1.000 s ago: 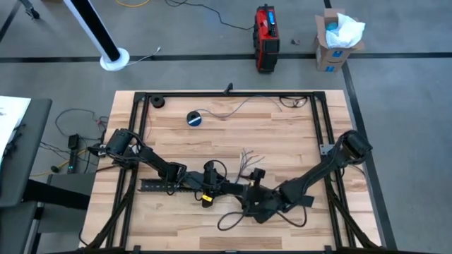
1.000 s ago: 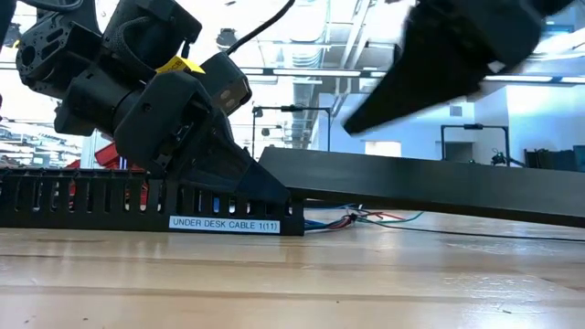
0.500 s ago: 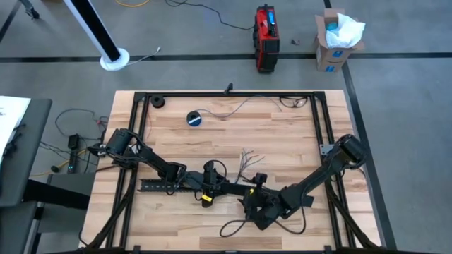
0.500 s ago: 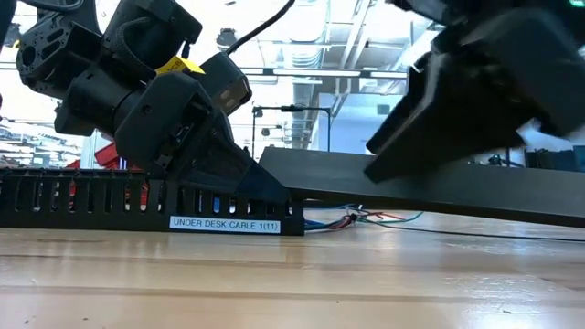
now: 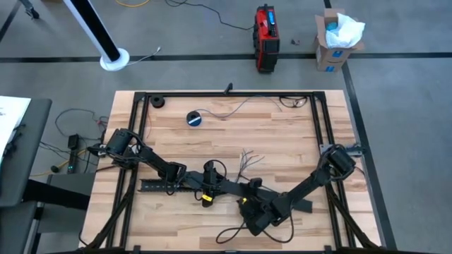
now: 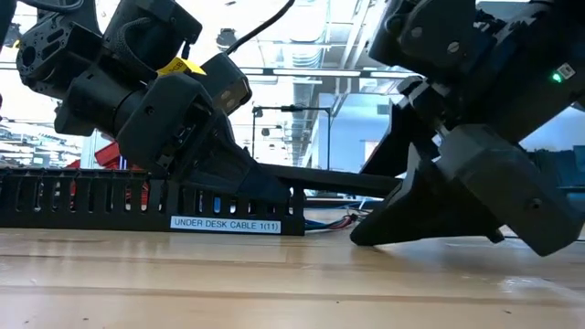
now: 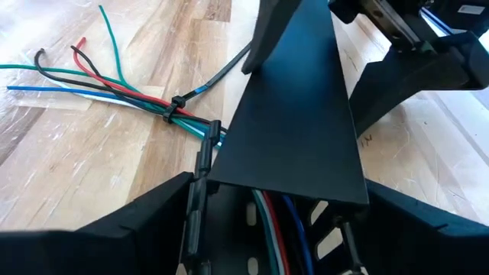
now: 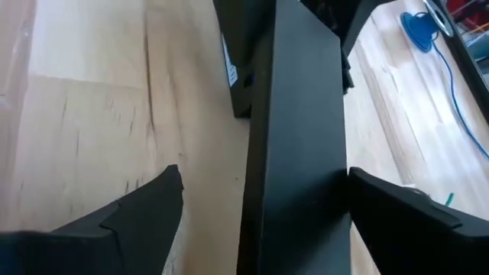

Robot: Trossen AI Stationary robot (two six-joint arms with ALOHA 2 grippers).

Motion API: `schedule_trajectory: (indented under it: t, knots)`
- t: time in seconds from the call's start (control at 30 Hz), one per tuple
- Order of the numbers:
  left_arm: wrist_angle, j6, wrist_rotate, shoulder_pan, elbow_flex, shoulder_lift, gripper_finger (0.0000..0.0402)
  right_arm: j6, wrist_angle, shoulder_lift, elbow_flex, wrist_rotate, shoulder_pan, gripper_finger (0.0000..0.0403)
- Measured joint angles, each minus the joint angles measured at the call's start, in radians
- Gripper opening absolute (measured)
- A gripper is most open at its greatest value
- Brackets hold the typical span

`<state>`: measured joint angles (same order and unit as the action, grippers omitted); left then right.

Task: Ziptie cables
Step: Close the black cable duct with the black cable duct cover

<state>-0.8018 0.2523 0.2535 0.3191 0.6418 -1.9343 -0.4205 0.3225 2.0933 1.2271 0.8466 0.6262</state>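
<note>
Wood table (image 5: 282, 137): left gripper (image 7: 267, 221) spread around slotted duct (image 6: 110, 203), cables (image 7: 114, 95) just beyond; right gripper (image 8: 260, 221) spread around lid (image 8: 298, 130).

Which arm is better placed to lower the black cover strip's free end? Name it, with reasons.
Right. The right gripper has open fingers straddling the cover strip short of its free end; the left gripper sits at the slotted channel, where the cables exit.
</note>
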Motion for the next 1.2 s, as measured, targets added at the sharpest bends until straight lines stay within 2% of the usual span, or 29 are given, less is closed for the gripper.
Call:
schedule_trajectory:
  t: [0.23, 0.47, 0.7, 0.9, 1.2]
  knots:
    - [0.000, 0.001, -0.001, 0.000, 0.000, 0.000, 0.0297, 0.030, 0.084, -0.019, 0.018, -0.015, 0.000, 0.0311]
    - [0.000, 0.005, -0.002, 0.000, 0.000, 0.000, 0.0297, -0.023, 0.075, -0.031, 0.007, -0.026, -0.010, 0.0309]
    - [-0.003, 0.025, -0.004, 0.000, 0.000, 0.000, 0.0297, -0.054, 0.022, -0.040, -0.019, -0.197, -0.054, 0.0308]
    - [-0.002, 0.032, -0.010, 0.000, 0.000, 0.000, 0.0297, -0.039, 0.011, -0.062, -0.021, -0.251, -0.075, 0.0308]
    - [-0.002, 0.033, -0.010, 0.000, 0.000, 0.000, 0.0297, -0.050, 0.027, -0.087, -0.022, -0.236, -0.074, 0.0308]
